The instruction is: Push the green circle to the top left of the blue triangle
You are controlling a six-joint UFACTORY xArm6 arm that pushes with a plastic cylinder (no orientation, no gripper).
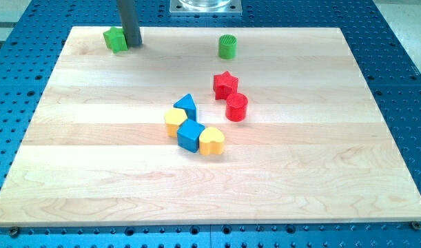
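The green circle [227,46] stands near the board's top edge, right of centre. The blue triangle [187,105] sits near the board's middle, below and left of the circle, well apart from it. My tip [133,45] rests on the board at the top left, touching the right side of a second green block [115,39] of unclear shape. My tip is far to the left of the green circle.
A red star [225,84] and a red cylinder [237,107] lie right of the blue triangle. A yellow block [174,121], a blue cube [190,135] and a yellow heart [211,140] cluster just below it. The wooden board [79,172] sits on a blue perforated table.
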